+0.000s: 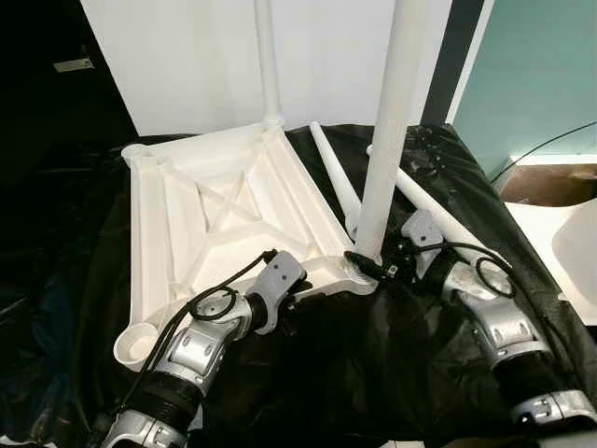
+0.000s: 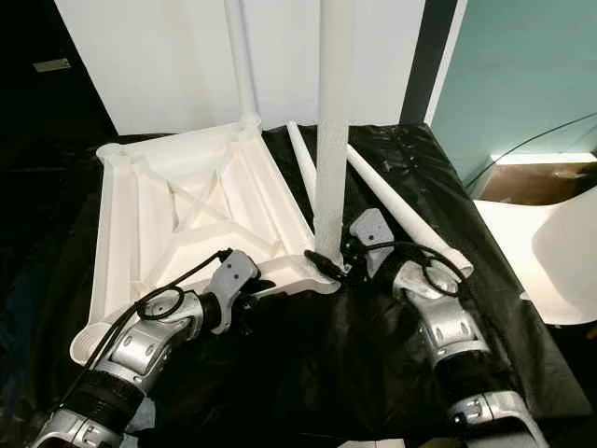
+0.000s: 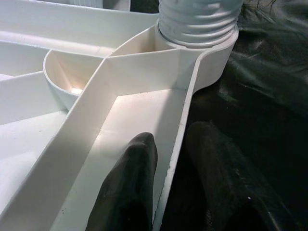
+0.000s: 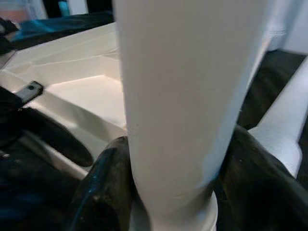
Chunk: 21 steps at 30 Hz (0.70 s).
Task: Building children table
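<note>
A white plastic tabletop (image 1: 224,210) lies upside down on black sheeting, ribs up. One white leg (image 1: 268,56) stands in its far corner socket. A second, thicker leg (image 1: 390,131) stands upright in the near right corner socket (image 3: 197,29). My right gripper (image 4: 173,187) is shut on this leg just above the socket, one finger on each side. My left gripper (image 3: 178,183) is open around the tabletop's near rim (image 3: 180,130), one finger inside the rim and one outside. Two loose legs (image 1: 424,207) lie on the sheeting to the right.
Black sheeting (image 1: 354,364) covers the work surface. A white wall panel (image 1: 187,56) stands behind. A teal wall (image 1: 541,65) and a white curved object (image 1: 574,252) are at the right. An empty corner socket (image 1: 140,345) is at the near left.
</note>
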Tool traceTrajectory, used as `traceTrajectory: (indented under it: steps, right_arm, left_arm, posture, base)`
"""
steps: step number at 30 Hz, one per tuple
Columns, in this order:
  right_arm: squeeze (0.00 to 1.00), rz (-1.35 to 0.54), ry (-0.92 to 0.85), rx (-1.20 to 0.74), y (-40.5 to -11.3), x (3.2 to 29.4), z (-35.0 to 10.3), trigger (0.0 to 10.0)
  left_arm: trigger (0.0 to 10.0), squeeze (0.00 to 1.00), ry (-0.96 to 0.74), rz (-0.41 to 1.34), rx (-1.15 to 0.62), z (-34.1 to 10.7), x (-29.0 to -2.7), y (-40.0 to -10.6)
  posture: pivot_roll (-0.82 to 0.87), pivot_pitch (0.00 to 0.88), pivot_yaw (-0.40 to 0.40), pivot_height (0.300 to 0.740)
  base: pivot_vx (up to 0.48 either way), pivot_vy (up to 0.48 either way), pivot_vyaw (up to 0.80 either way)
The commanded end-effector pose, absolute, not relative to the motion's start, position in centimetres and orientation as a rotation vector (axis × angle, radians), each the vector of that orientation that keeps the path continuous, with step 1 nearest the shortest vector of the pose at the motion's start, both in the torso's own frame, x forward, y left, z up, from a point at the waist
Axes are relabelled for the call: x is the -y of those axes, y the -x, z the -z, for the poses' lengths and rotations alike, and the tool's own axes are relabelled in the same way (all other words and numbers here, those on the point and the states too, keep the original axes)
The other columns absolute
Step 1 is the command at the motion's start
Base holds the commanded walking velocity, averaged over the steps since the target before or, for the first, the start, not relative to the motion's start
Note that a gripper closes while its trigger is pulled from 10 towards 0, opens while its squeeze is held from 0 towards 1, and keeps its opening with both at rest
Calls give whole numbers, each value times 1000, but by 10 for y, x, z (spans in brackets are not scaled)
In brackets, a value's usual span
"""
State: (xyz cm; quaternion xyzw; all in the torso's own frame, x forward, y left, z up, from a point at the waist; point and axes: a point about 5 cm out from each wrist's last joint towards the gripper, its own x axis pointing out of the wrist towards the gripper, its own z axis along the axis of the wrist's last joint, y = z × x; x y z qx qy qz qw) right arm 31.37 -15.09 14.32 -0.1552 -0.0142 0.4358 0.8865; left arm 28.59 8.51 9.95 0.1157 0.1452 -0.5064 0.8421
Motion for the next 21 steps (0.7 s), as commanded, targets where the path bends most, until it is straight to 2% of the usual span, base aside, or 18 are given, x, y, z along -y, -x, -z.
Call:
traceTrajectory:
  steps: [1,9,17,18,19,20,21]
  right_arm:
    - [0,-953,345,-24,-311,153,-135,0]
    - [0,-920,342,-120,-308,153,-114,0]
    - [0,-843,280,-115,-306,148,-109,0]
    - [0,-703,231,-90,-304,143,-104,0]
    - [0,-703,231,-90,-304,143,-104,0]
    - [0,-577,189,-74,-301,141,-100,0]
    - [0,-577,189,-74,-301,141,-100,0]
  left_arm:
    - [10000,0,-251,1083,-370,-88,-88,-283]
    - [10000,0,-251,1078,-373,-86,-89,-282]
    - [10000,0,-251,1077,-372,-86,-90,-282]
    - [10000,0,-251,1074,-372,-86,-90,-282]
    - [10000,0,-251,1074,-372,-86,-90,-282]
    - [10000,0,-252,1073,-373,-85,-91,-281]
    - [10000,0,-252,1073,-373,-85,-91,-281]
  posture:
    - [-21,0,15,740]
    - [-15,0,15,740]
    - [-13,0,15,740]
    - [-9,0,7,740]
    - [-9,0,7,740]
    - [-11,0,9,740]
    - [-11,0,9,740]
  base:
    - [0,0,0]
    - [0,0,0]
    - [0,0,0]
    - [0,0,0]
    - [0,0,0]
    - [0,0,0]
    - [0,0,0]
